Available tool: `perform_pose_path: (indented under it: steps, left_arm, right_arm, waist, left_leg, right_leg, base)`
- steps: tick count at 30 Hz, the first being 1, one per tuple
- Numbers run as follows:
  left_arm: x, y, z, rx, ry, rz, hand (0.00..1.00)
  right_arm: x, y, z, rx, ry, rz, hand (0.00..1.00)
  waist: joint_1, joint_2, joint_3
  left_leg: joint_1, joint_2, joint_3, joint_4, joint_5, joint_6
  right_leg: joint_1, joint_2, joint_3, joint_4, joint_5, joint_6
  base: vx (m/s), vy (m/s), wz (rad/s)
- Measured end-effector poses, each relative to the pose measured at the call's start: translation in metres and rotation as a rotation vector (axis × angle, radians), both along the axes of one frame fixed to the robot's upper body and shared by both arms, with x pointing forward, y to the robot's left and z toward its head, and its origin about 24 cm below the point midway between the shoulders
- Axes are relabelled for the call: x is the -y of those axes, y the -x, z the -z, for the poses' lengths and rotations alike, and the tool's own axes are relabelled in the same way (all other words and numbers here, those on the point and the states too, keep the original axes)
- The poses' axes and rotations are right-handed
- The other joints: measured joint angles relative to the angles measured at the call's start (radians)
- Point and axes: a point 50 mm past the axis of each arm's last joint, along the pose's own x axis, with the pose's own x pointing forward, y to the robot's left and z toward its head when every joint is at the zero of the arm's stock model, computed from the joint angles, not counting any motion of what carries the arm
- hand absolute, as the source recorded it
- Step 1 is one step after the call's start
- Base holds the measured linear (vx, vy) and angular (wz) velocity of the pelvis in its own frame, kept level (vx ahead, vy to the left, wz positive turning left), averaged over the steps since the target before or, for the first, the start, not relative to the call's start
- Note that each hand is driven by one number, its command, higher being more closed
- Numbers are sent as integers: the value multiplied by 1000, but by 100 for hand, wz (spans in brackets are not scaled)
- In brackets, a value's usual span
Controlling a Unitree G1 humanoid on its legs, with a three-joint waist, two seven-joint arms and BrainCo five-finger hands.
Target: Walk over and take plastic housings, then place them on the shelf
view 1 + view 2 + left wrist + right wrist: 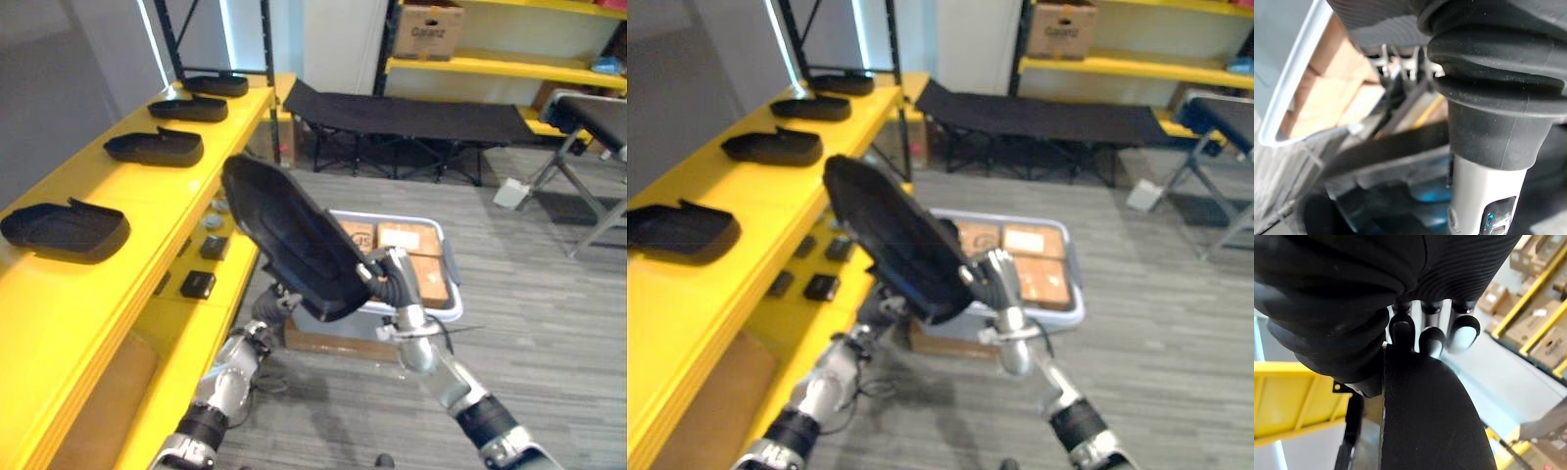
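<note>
I hold a large black plastic housing (289, 240) tilted in the air between both hands, just right of the yellow shelf (127, 191). My right hand (385, 274) grips its lower right rim, fingers (1462, 333) curled over the edge of the housing (1425, 416). My left hand (277, 302) sits beneath the housing's lower end, its fingers hidden behind the housing. Several more black housings lie in a row on the shelf top, the nearest (64, 227) at the left and another (155, 147) farther back.
A grey tray (448, 294) with cardboard boxes stands on the floor just behind the held housing. Small black parts (198, 284) lie on the lower shelf level. A black folding cot (411, 117) and further yellow racks stand at the back.
</note>
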Motion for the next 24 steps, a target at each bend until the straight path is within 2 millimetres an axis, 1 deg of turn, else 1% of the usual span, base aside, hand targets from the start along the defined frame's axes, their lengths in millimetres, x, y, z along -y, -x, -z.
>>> perform_pose_path:
  steps: [3,8,9,16,19,24]
  left_arm:
    - [2,-3,-4,3,0,-12,0]
    - [4,-4,-8,-3,2,-42,0]
    - [4,-5,-10,-6,1,-55,100]
    - [9,-10,-14,-32,15,-105,100]
    - [10,-10,-14,-48,55,-115,100]
    - [9,-11,-14,-79,122,-142,100]
  right_arm:
    - [-6,4,5,-20,-7,-18,100]
    - [-7,4,8,-33,-14,-9,100]
    - [-7,4,10,-39,-15,-7,100]
    - [-9,4,14,-56,-15,-9,100]
    - [-10,5,15,-60,-21,-14,100]
    - [-19,11,15,-39,-71,-41,100]
  waist:
    - [0,0,0]
    - [1,0,0]
    - [2,0,0]
    - [4,0,0]
    - [5,0,0]
    - [5,-1,0]
  left_leg:
    - [0,0,-5,1,0,0]
    - [-2,0,-10,1,0,0]
    - [-2,0,-10,0,0,0]
    - [-3,0,-11,0,0,0]
    - [-3,0,-12,0,0,0]
    - [-3,0,-13,0,0,0]
  right_leg:
    - [4,0,-6,0,-5,-1]
    - [6,-1,-18,0,-5,-4]
    - [6,-1,-18,0,-4,-5]
    - [7,-1,-21,0,-1,-1]
    - [7,-1,-22,0,-3,-3]
    - [8,-2,-24,0,-4,-5]
  base:
    - [-13,10,3]
    - [-2,8,1]
    - [0,0,0]
    - [0,0,0]
    - [0,0,0]
    - [0,0,0]
